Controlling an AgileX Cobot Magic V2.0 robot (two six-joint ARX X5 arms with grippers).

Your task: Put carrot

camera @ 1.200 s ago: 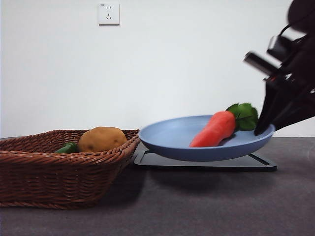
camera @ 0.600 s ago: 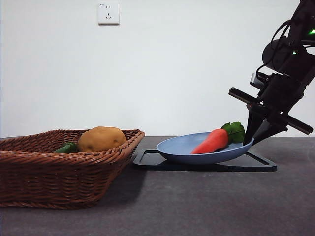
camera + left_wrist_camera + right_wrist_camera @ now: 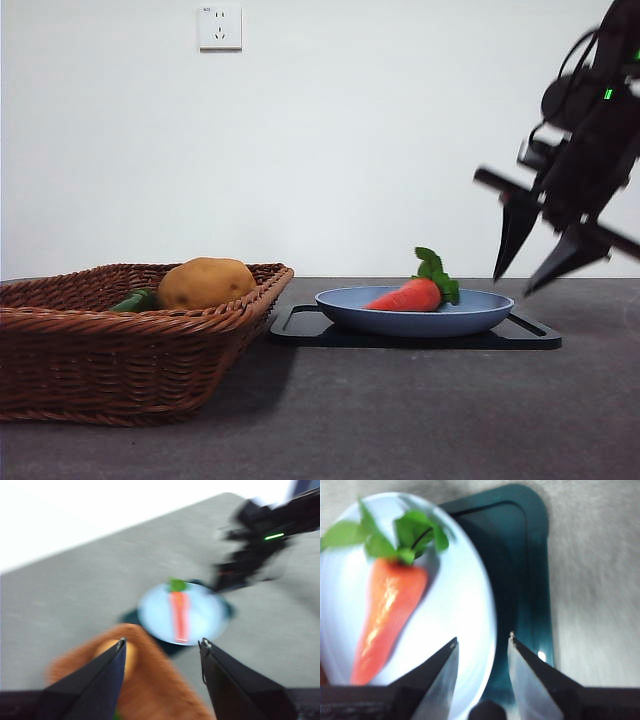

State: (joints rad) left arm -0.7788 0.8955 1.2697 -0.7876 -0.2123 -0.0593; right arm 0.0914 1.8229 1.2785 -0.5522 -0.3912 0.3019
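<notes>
I see the carrot (image 3: 408, 295) lying in the plate (image 3: 480, 312) on the tray (image 3: 300, 326), toward the table's right edge. My right gripper (image 3: 540, 262) hangs spread beside it, empty; left gripper (image 3: 161, 652) spread too.

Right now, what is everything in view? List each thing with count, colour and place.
carrot: one, red-orange with green leaves, lying in the plate.
plate: one, light blue, flat on the tray.
tray: one, black, on the table right of the basket.
basket: one, brown wicker, at the left.
potato: one, yellow-brown, in the basket.
green vegetable: one, in the basket beside the potato.
wall socket: one, white, on the wall.
right tool: black, open, above the plate's right rim.
left tool: black, open, above the basket.
</notes>
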